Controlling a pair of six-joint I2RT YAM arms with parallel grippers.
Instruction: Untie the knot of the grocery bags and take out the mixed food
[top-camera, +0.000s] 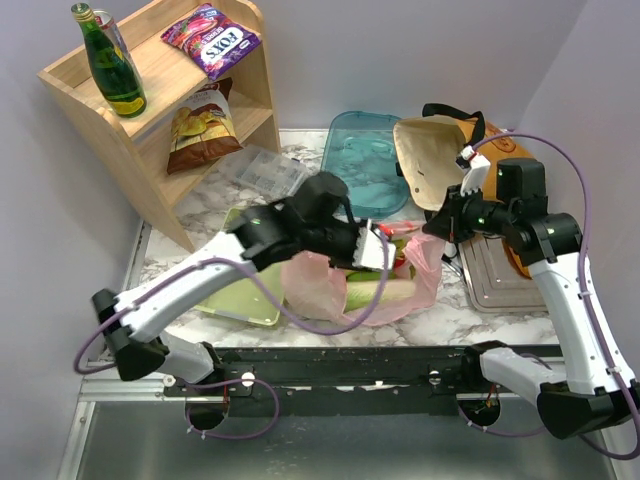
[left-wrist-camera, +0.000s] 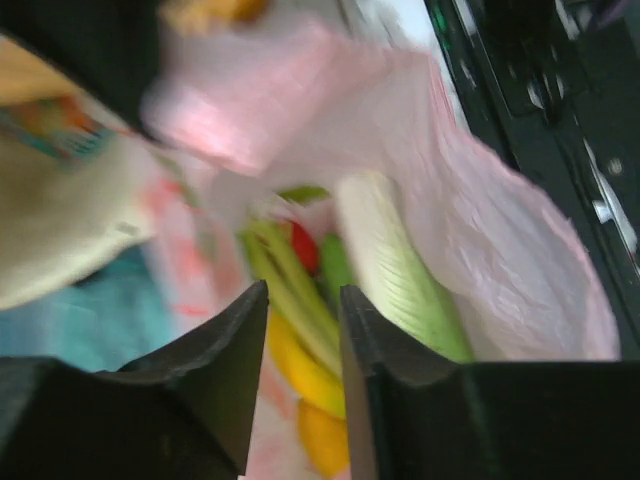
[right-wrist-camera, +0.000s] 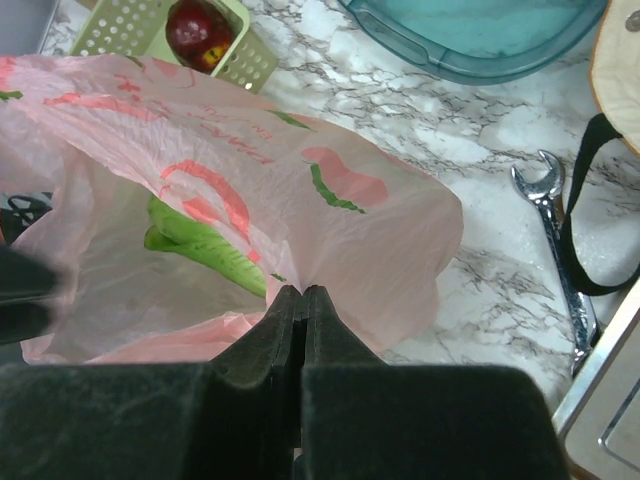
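Marble table (top-camera: 455, 322) carries the pink plastic bag (top-camera: 312, 280), slumped at centre with its mouth open; no knot visible. Inside are a pale leafy vegetable (left-wrist-camera: 400, 280), a banana (left-wrist-camera: 300, 365) and a red fruit (left-wrist-camera: 303, 245).

Left gripper (left-wrist-camera: 303, 290) hangs over the mouth, jaws parted, empty. Right gripper (right-wrist-camera: 302, 300) is clamped on the rim film.

Risks: the film could tear under that pull, or the left fingers could snag plastic instead of food.

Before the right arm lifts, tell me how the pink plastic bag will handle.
Likely floppy: the pink bag drapes in wrinkles where the right end effector pinches its film. It would probably sag, since leafy vegetables and a banana lie inside. The translucent film looks thin and may tear.
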